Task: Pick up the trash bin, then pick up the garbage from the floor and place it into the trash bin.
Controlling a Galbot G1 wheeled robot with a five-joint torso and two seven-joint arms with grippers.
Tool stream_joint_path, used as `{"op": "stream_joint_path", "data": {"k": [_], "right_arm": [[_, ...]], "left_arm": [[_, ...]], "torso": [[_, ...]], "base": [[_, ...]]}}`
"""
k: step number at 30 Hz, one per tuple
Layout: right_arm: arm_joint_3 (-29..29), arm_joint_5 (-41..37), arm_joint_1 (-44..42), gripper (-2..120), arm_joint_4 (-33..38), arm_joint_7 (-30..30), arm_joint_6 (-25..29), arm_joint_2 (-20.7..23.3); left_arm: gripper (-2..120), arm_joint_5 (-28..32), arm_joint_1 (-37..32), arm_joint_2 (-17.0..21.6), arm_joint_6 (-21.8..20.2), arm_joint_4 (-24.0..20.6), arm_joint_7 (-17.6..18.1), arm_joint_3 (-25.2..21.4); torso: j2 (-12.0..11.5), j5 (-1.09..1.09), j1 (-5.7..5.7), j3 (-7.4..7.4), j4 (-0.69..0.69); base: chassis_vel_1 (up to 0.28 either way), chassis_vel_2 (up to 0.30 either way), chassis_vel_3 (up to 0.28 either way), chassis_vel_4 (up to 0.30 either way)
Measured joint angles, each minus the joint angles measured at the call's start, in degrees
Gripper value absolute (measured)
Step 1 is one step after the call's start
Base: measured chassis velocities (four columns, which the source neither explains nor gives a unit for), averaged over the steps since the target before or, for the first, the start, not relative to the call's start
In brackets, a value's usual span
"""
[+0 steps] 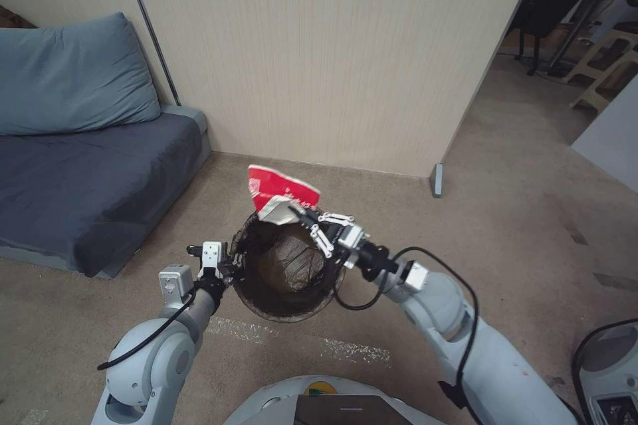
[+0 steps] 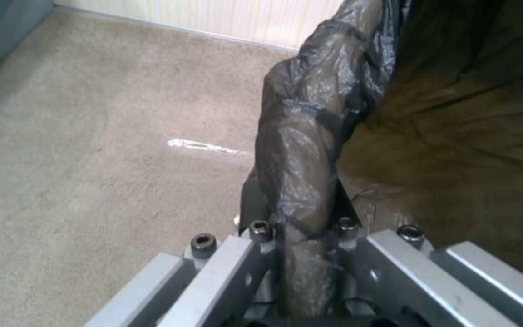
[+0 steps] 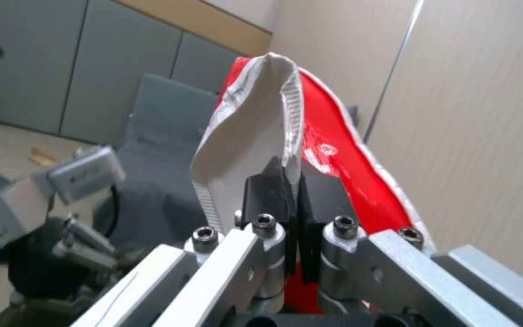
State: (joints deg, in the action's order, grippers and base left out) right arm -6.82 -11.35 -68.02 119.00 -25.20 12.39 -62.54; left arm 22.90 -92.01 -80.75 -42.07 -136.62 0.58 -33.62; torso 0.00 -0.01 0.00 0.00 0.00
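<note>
Holding: my left gripper (image 1: 234,264) pinches the bag-lined rim of the trash bin (image 1: 287,305), lifted above the floor (image 1: 518,212).
Right gripper (image 1: 297,212): my jaws clamp a crumpled red-and-white carton (image 1: 282,194) over the bin's far rim.

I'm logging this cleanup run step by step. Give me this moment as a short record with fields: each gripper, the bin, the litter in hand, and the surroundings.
left gripper: shut on the trash bin's bag-lined rim, holding it above the floor
right gripper: shut on a red-and-white carton, at the bin's far rim
carton: crumpled, pinched at one edge, not yet inside the bin
bin: open mouth up, dark bag folded over rim
surroundings: grey sofa on the robot's left, beige wall panel ahead
</note>
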Motion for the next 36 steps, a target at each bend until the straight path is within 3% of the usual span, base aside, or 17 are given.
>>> {"op": "stream_joint_path", "data": {"k": [10,28,32,36], "right_arm": [[4.0,3.0,0.5,0,-8.4,-0.7,1.6,-2.6],[2.4,4.1,-3.3,0,-10.5,-2.8,3.1,-2.2],[2.1,4.6,-3.5,9,-10.9,-3.0,3.4,-2.2],[1.9,4.8,-4.0,25,-11.1,-3.2,3.7,-2.3]], "left_arm": [[0,-0.1,0.2,-0.4,0.0,-0.2,0.3,0.3],[0,0.2,0.6,-0.4,-0.1,-0.2,0.2,-0.8],[0,0.2,0.7,-0.5,-0.1,-0.2,0.2,-0.8],[0,0.2,0.7,-0.6,-0.1,-0.1,0.1,-0.8]], "torso": [[0.0,0.01,0.00,0.00,0.00],[0.0,0.01,0.00,0.00,0.00],[0.0,0.01,0.00,0.00,0.00],[0.0,0.01,0.00,0.00,0.00]], "base": [[0.000,0.000,0.000,0.000],[0.000,0.000,0.000,0.000],[0.000,0.000,0.000,0.000],[0.000,0.000,0.000,0.000]]}}
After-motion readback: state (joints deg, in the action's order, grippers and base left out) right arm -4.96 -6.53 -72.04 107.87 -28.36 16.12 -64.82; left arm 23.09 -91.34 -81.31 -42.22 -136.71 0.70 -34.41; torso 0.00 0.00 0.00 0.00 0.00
